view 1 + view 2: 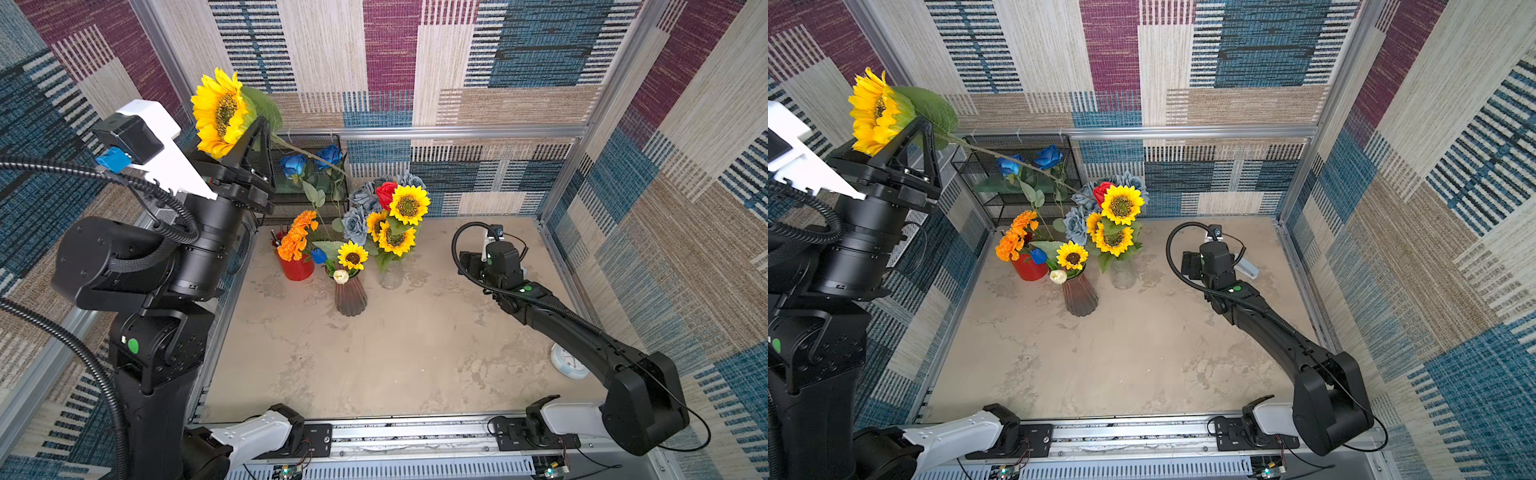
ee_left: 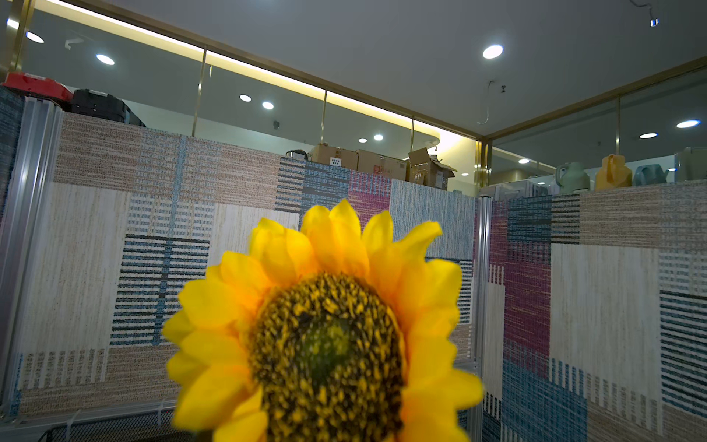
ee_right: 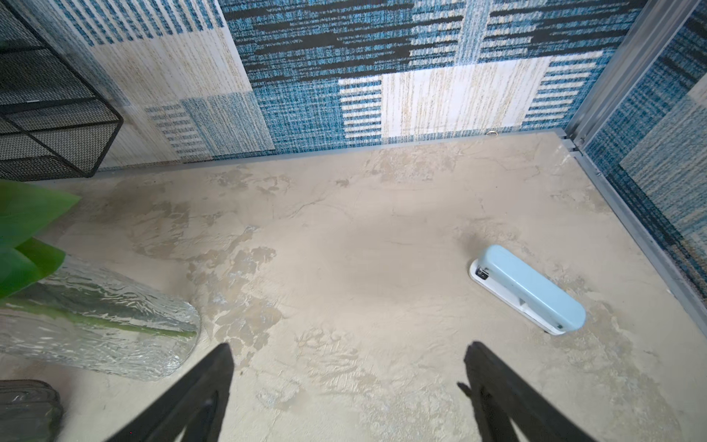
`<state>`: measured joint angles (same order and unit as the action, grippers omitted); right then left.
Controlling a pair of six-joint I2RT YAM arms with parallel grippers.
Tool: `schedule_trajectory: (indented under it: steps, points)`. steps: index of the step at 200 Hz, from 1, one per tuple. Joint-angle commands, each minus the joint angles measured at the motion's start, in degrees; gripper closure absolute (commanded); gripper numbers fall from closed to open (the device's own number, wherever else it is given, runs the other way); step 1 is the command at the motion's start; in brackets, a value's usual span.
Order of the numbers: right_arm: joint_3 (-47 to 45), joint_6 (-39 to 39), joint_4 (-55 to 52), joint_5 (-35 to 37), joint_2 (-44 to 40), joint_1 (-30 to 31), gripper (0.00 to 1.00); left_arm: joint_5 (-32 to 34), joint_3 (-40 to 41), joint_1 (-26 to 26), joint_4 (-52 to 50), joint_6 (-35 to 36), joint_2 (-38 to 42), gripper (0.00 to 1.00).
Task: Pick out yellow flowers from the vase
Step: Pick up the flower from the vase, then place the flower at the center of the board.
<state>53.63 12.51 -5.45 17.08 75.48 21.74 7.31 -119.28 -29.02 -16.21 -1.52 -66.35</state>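
Your left fingers (image 1: pixel 265 133) are grasping a sunflower (image 1: pixel 220 112) at upper left; your right fingers (image 3: pixel 214 379) are hovering released.

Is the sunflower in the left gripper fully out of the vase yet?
Cannot tell. The left gripper holds the sunflower high, but its stem slants down to the bouquet over the clear vase, tip hidden.

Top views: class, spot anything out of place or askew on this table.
One sunflower is held high by the left gripper, its long stem slanting down toward the clear vase; whether the stem's end has left it is hidden. A pale blue stapler lies near the right arm, odd among flowers.
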Motion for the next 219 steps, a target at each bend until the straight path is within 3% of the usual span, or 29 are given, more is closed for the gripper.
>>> schedule_trajectory:
  steps: [1,58,103,143,175,219]
  points:
    - [0.0,-1.0,1.2,0.0,-1.7,0.1,0.04,1.8,-3.3,0.0,-5.1,2.2,0.1,0.57]
    - [-1.1,-5.7,2.7,-3.7,-8.7,0.0,0.04,6.1,-17.5,0.0,-21.4,3.5,-1.2,0.61]
    - [-2.9,-9.4,7.7,-12.9,-17.6,0.1,0.04,2.6,-11.3,0.0,-25.0,-2.7,1.8,0.62]
    - [-5.6,-17.0,14.6,-30.9,-26.2,1.0,0.04,-3.5,-11.3,0.0,-31.6,-6.6,-0.5,0.64]
    - [-3.0,-20.1,13.7,-42.5,-27.1,4.6,0.01,-9.2,-14.4,-0.1,-38.5,-8.0,-1.9,0.65]
    - [2.0,-25.0,13.2,-47.5,-24.1,14.4,0.0,-18.6,-12.8,0.0,-40.3,-11.2,-1.6,0.66]
